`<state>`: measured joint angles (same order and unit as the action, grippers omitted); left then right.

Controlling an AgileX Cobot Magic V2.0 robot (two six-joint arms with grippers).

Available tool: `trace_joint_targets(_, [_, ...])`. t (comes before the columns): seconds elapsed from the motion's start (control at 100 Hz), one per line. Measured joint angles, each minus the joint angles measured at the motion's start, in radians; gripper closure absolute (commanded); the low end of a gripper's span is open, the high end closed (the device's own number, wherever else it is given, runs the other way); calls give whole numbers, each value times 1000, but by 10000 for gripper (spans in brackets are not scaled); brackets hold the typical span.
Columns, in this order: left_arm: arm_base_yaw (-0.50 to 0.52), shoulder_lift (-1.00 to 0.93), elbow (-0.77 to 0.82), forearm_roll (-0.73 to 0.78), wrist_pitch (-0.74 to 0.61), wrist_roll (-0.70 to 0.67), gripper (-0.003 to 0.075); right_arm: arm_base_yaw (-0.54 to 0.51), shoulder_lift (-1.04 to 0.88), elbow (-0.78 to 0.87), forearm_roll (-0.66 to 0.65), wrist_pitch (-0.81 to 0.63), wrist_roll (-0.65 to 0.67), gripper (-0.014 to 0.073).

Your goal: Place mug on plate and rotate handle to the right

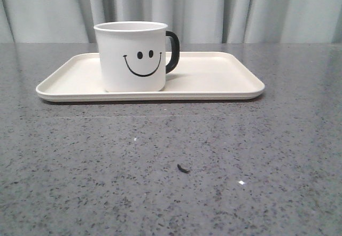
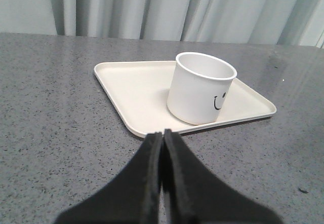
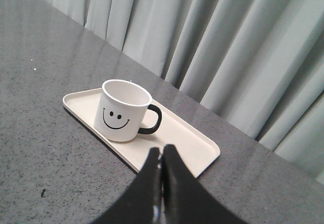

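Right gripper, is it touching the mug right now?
Apart. In the right wrist view the right gripper, fingers closed together, sits over the plate, with bare tray between it and the mug.

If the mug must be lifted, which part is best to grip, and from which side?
Probably the black handle, approached from the robot's right: it points right, with bare plate beside it. The mug stands upright with an open rim, so pinching the wall from above could also work. Both grippers, left and right, are shut.
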<state>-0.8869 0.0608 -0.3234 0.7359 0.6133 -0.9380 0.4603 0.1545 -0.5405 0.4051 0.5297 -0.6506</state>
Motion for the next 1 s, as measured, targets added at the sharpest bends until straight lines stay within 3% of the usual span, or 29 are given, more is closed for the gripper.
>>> trace_joint_targets(0.73, [0,0,0,-2,-1,0,739,0,-1,0,0,-10,2,654])
trace_joint_targets(1.0, [24,0,0,-133,5,6,739,0,-1,0,2,-10,2,654])
